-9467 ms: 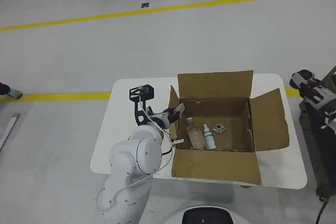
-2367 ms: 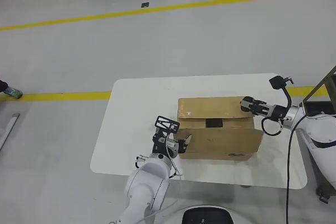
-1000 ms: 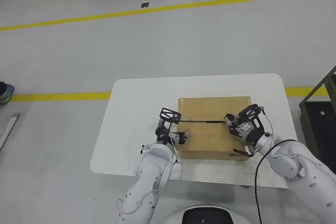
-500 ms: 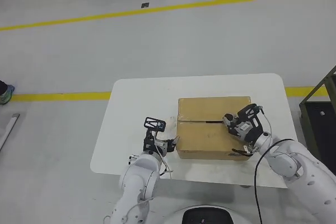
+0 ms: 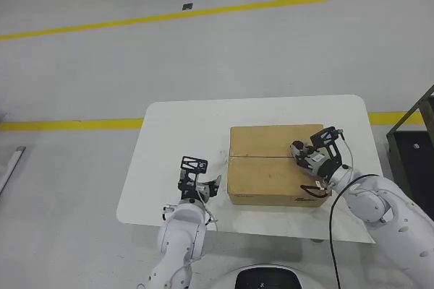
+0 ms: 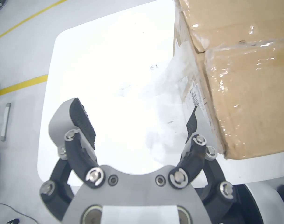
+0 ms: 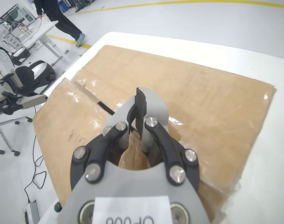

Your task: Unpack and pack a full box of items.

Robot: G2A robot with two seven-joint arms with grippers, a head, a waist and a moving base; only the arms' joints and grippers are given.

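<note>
A closed brown cardboard box (image 5: 271, 165) stands on the white table (image 5: 173, 137), its two top flaps meeting along a middle seam. Wrinkled clear tape covers part of its top (image 7: 156, 89) and its corner (image 6: 237, 71). My right gripper (image 5: 301, 154) hovers just above the box top near the seam's right end, and its fingers (image 7: 138, 104) are shut with nothing between them. My left gripper (image 5: 200, 186) stands open over the table just left of the box's near left corner, holding nothing (image 6: 142, 117).
A green metal frame (image 5: 419, 130) stands off the table's right side. Bare tabletop stretches left of the box. A yellow floor line (image 5: 65, 124) runs behind the table, and a pale bar (image 5: 6, 173) lies on the floor far left.
The once open box now has its flaps shut. Over the last second my left gripper drew back leftward off the box's corner. My right gripper stayed near the seam.
</note>
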